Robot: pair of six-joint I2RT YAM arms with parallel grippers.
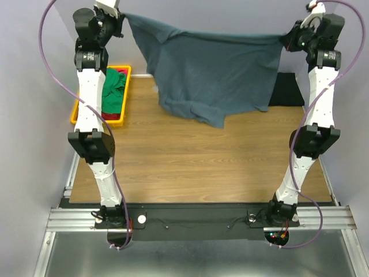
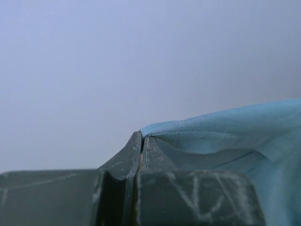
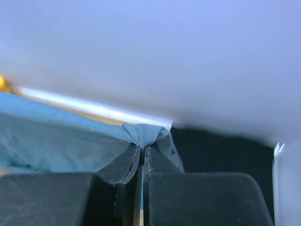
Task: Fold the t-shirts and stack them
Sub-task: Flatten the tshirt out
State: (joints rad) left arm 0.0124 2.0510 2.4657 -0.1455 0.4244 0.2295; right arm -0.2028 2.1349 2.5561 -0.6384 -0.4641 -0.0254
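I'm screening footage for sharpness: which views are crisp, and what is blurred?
Top external: evenly lit, crisp throughout. Left wrist: left gripper and blue-grey t-shirt edge sharp, background featureless haze. Right wrist: right gripper and pinched cloth sharp; black t-shirt behind is blurred.

A wood-grain table (image 1: 202,167) fills the centre; pale grey-blue walls (image 1: 23,115) flank left and right; aluminium rails (image 1: 72,219) cross the bottom.
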